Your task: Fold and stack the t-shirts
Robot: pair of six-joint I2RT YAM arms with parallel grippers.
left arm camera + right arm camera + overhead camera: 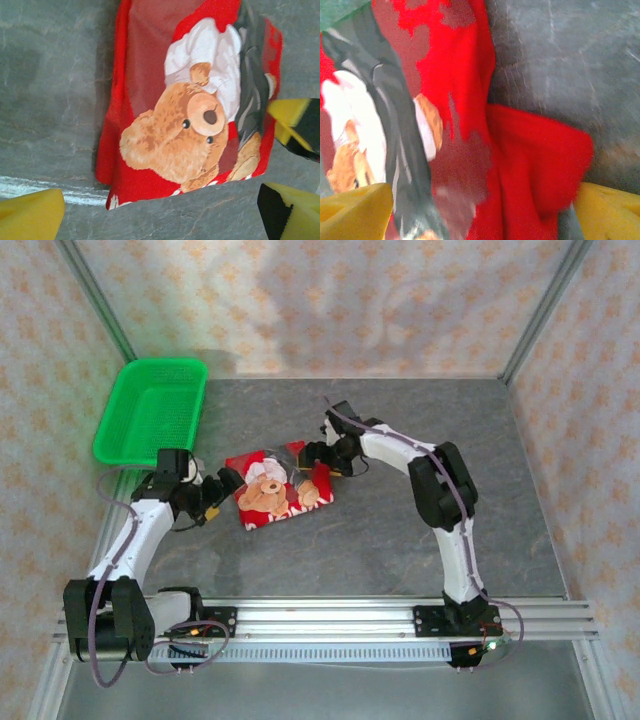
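Top external — grey marbled table (400, 540) | orange-flowered walls (330, 300) | red t-shirt (262, 502) folded, mid-table

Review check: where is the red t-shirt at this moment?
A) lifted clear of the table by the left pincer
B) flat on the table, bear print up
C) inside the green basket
B: the t-shirt lies folded on the table with the bear print facing up, apart from the basket at the far left.
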